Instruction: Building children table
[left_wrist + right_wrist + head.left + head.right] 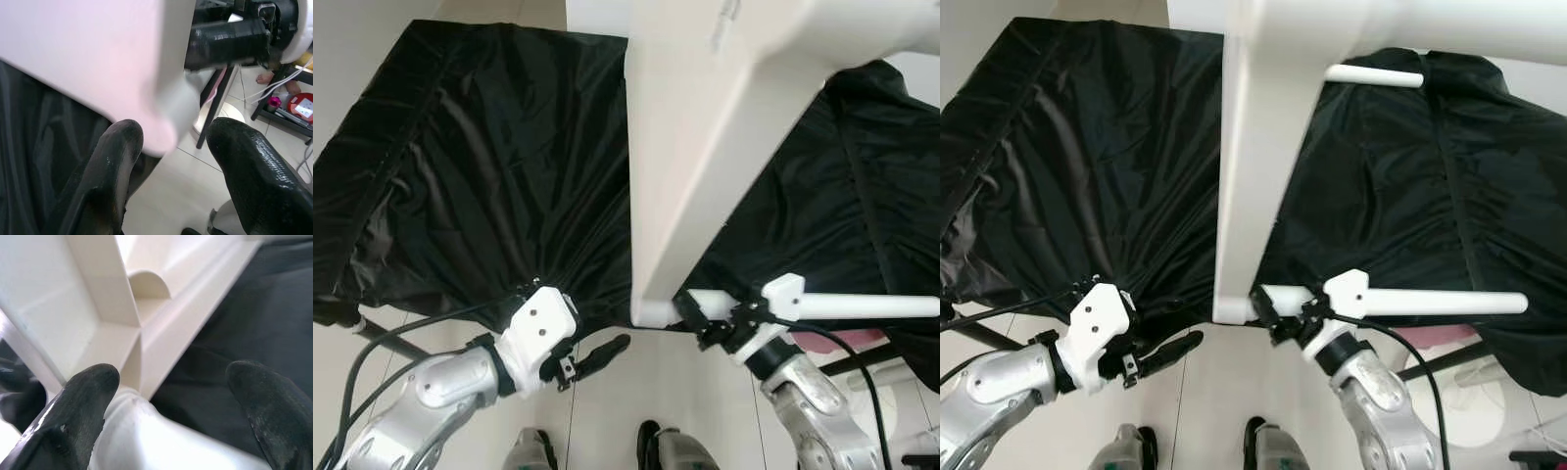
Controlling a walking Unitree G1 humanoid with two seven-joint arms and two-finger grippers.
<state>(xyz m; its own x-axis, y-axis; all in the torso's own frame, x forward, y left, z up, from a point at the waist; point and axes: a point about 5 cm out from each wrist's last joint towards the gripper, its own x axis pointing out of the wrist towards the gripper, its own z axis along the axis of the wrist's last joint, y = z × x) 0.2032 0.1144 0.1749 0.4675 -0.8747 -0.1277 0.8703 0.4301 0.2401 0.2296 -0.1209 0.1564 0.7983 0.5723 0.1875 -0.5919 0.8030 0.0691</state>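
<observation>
A white children's table top (705,127) stands tilted on edge over the black cloth, its underside ribs visible in the right wrist view (112,298). My right gripper (705,321) is open around a white round table leg (862,306), with the leg's end pressed against the lower corner of the table top (651,311). A second white leg (1376,75) sticks out from the top's far corner. To the left and slightly below that lower corner, my left gripper (602,352) is open and holds nothing; the corner (161,127) lies just beyond its fingertips.
A black cloth (489,176) covers the work surface behind the table top and hangs over its near edge. Light floor tiles and my feet (533,450) are below. A pink object (842,343) and black stand legs (215,98) sit at the right.
</observation>
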